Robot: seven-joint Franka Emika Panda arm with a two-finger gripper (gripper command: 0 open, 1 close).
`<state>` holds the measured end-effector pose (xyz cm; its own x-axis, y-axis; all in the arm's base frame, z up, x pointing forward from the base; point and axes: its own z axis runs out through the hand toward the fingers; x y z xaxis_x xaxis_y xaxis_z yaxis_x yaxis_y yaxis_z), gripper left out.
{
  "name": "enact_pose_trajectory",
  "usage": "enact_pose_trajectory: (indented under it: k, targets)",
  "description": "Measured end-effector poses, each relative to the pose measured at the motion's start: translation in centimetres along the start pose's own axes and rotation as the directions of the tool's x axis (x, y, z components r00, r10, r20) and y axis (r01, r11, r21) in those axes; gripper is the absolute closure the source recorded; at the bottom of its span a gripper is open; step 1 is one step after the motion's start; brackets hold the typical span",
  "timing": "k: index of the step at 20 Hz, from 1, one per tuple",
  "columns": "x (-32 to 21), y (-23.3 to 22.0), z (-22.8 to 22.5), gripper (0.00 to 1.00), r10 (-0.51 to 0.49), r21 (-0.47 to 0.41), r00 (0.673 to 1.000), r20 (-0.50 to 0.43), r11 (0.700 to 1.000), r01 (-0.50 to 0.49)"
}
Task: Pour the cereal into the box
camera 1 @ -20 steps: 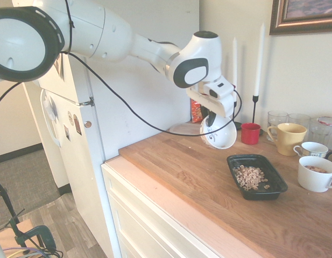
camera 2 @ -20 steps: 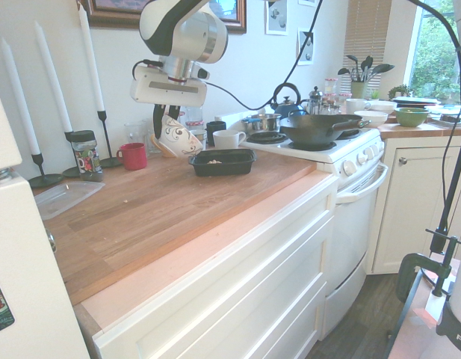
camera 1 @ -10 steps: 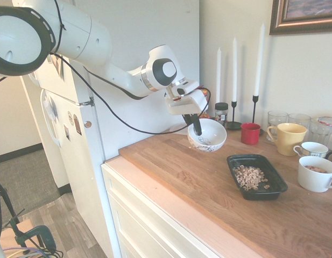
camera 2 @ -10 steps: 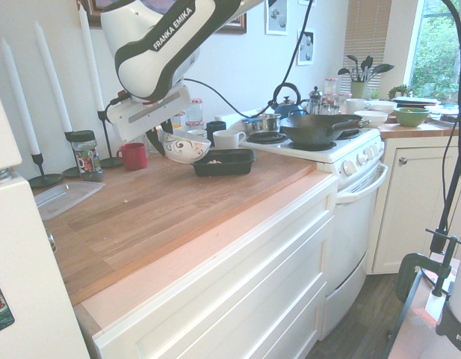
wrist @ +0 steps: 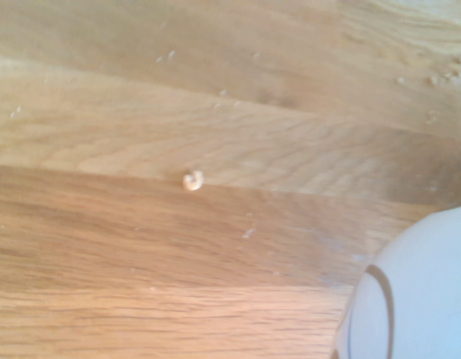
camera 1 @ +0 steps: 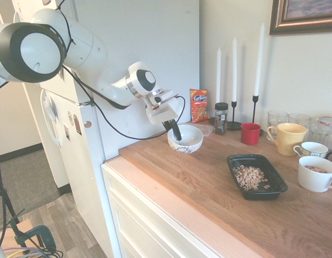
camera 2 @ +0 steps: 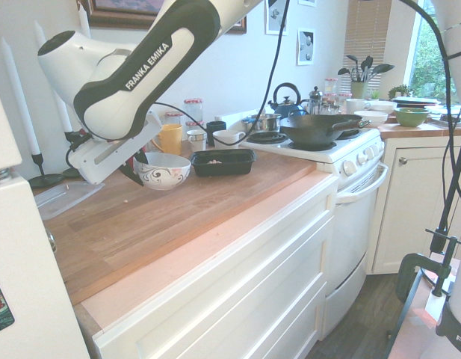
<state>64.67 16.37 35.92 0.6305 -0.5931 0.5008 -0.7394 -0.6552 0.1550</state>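
Bowl (camera 1: pixel 185 138) upright near the counter (camera 1: pixel 209 183) end beside the refrigerator (camera 1: pixel 79 134), held at its rim by gripper (camera 1: pixel 175 132). Box (camera 1: pixel 256 176) on the counter, well apart from the bowl, toward the mugs (camera 1: pixel 316 173). Cereal (camera 1: pixel 248 176) heaped in the box. Candles (camera 1: pixel 234 80) and snack bag (camera 1: pixel 198 105) behind, against the wall.

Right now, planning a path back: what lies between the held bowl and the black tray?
Only bare wooden counter separates the bowl from the black tray, seen in the first exterior view.
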Motion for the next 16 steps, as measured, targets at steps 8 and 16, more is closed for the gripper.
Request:
enact_pose_trajectory:
  k: [8, 16]
  targets:
    - [-2.6, -3.6, 2.8, 1.00, -0.020, -0.064, 0.999, -0.050, 0.998, 0.016]
    - [-3.6, -4.6, 4.1, 0.00, 0.013, -0.094, 0.998, -0.067, 0.995, -0.019]
